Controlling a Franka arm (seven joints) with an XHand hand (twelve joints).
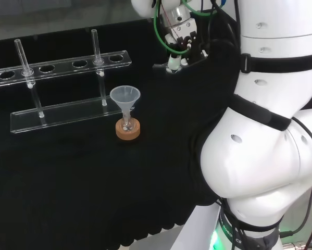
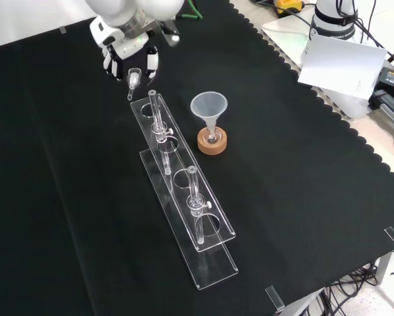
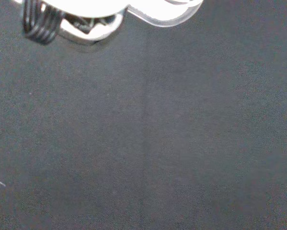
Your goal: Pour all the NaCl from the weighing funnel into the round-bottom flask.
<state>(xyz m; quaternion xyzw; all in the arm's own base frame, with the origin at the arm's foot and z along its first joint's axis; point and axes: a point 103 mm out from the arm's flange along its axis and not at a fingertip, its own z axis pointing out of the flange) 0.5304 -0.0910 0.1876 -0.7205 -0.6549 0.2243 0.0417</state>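
Note:
A small round-bottom flask (image 1: pixel 126 125) (image 2: pixel 212 137) sits in a cork ring stand (image 1: pixel 128 133) (image 2: pixel 212 145), with a clear plastic funnel (image 1: pixel 125 96) (image 2: pixel 208 105) standing in its neck. The black and white hand (image 1: pixel 181 49) (image 2: pixel 127 49) hovers above the cloth, to the right of and beyond the flask in the head view. In the front view it is up and left of the flask. Its fingers are curled round a small clear weighing funnel (image 2: pixel 134 78) with its spout roughly level. What the weighing funnel holds is too small to tell. A blurred white part of the hand (image 3: pixel 109 19) shows over bare cloth in the wrist view.
A clear two-tier tube rack (image 1: pixel 62 65) (image 2: pixel 183 191) with two glass tubes (image 2: pixel 156 115) (image 2: pixel 193 191) lies left of the flask in both views, close below the hand in the front view. The arm's white links (image 1: pixel 260 156) stand at the head view's right. The cloth's scalloped edge (image 2: pixel 341 138) runs down the front view's right.

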